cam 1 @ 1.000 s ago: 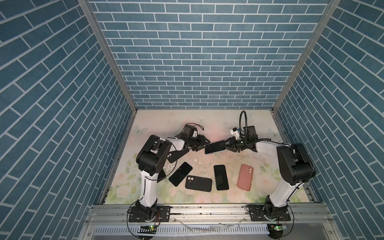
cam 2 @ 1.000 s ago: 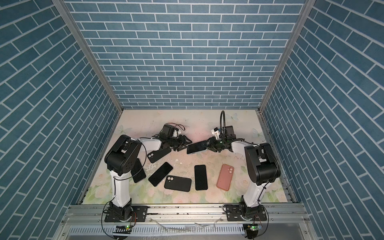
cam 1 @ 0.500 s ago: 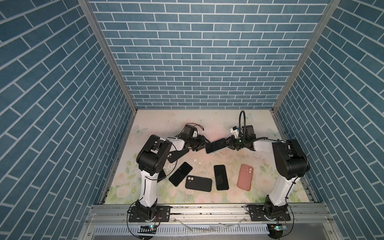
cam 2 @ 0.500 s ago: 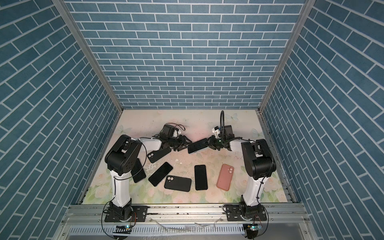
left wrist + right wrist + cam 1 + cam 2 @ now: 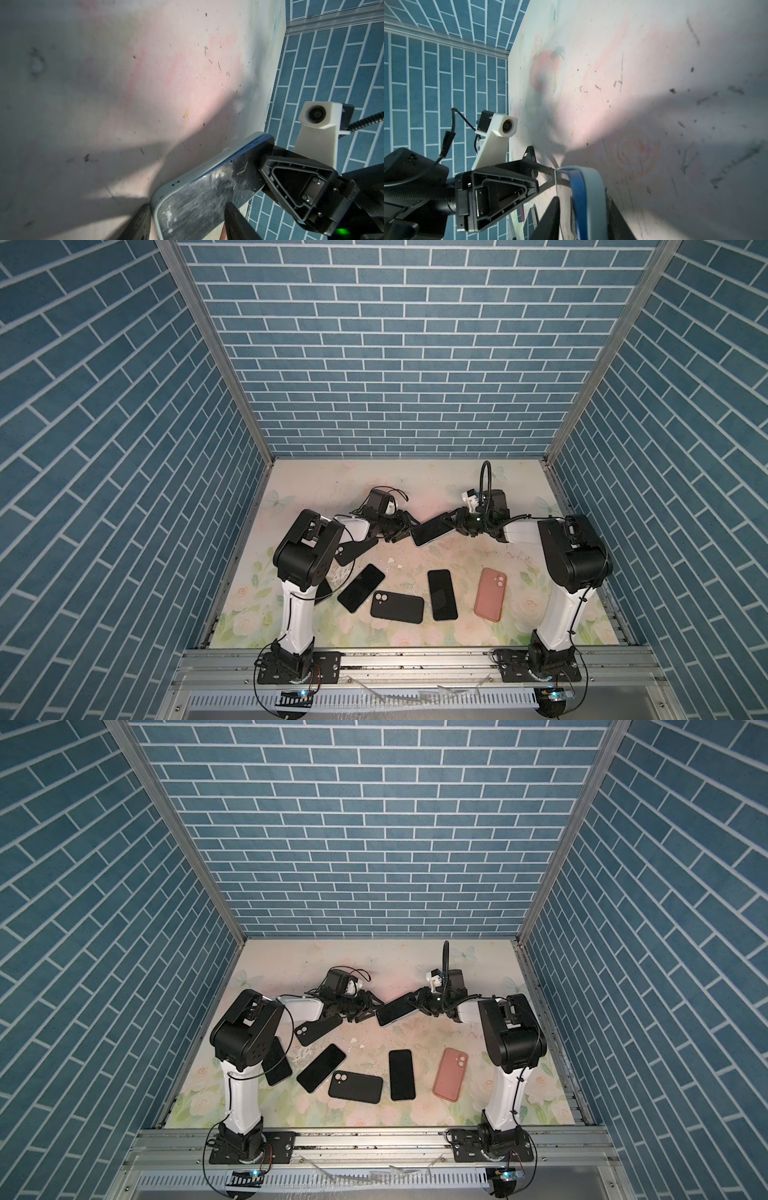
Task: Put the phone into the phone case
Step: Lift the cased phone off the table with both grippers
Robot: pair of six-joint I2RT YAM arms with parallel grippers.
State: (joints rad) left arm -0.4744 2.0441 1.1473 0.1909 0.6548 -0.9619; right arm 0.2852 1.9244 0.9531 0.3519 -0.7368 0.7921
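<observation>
A phone point(image 5: 432, 531) point(image 5: 397, 1011) with a dark, scuffed screen point(image 5: 197, 197) hangs above the table's middle, between both grippers. It sits in a pale blue phone case point(image 5: 207, 166) point(image 5: 591, 197), and its blue side point(image 5: 577, 197) shows next to the case rim. My left gripper point(image 5: 409, 529) point(image 5: 372, 1009) point(image 5: 187, 222) has one end between its fingers, which are part open across the case's width. My right gripper point(image 5: 451, 522) point(image 5: 415, 1004) point(image 5: 583, 218) pinches the other end, one finger on the screen and one on the case's back.
On the floral table lie a black case point(image 5: 397, 606), two black phones point(image 5: 360, 581) point(image 5: 442, 594) and a pink case point(image 5: 490, 594). Another black case point(image 5: 353, 549) lies under my left arm. A further phone point(image 5: 276, 1063) lies by the left arm's base. Blue brick walls enclose three sides.
The right arm's elbow has swung inward to the left. The phone has stayed in nearly the same place between the two grippers. The left arm has hardly moved.
</observation>
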